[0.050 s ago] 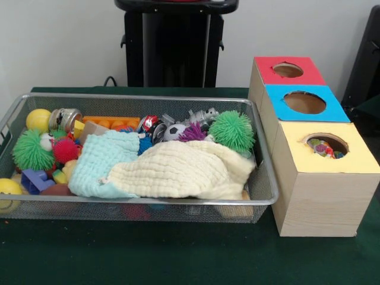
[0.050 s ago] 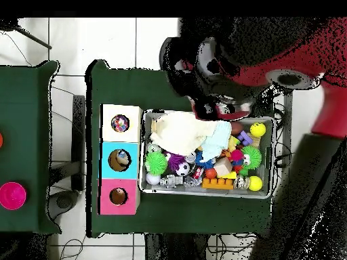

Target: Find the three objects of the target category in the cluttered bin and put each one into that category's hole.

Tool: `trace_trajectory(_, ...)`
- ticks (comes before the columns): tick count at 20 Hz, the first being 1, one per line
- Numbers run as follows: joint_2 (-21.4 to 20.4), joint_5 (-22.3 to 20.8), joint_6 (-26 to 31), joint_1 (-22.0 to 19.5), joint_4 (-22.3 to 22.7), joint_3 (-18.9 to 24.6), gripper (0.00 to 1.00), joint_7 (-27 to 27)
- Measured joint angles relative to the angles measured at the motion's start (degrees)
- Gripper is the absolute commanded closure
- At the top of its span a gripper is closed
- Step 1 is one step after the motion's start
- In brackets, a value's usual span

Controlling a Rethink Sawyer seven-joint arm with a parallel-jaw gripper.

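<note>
Search step, by the look of it: silver wire-mesh bin [image 1: 261, 199] crammed with toys, any targets likely hidden under the cream muslin cloth [image 1: 184, 172] and pale blue cloth [image 1: 101, 160]. Red and black arm [image 2: 278, 64] held high (gripper not made out, grip impossible to tell). Next calls for drawing the cloths aside, then carrying a find to the holed wooden boxes [image 1: 320, 202] just beside the bin.

The red and black robot arm [image 2: 271, 57] extends across the upper part of the overhead view, its bulky joints folded together above the table's edge. In the front view, only the black pedestal column [image 1: 175, 44] is visible at the top centre. The gripper cannot be distinguished in either view, and its state is undetermined.
</note>
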Motion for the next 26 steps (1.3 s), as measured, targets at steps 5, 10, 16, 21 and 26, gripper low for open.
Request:
trace_trajectory(5, -2.8, 0.0, -2.3, -1.0, 0.7, 0.0, 1.00, -0.4)
trace_trajectory(10, -4.2, 0.0, -6.4, -1.0, 1.3, 0.0, 1.00, -0.5)
trace_trajectory(16, -4.7, 0.0, -12.4, -1.0, 3.5, 0.0, 1.00, -0.7)
trace_trajectory(21, -4.6, -0.2, -17.4, -0.9, 6.7, 0.0, 1.00, -1.2)
trace_trajectory(26, -4.2, -0.4, -22.1, -0.7, 9.7, 0.1, 1.00, -1.8)
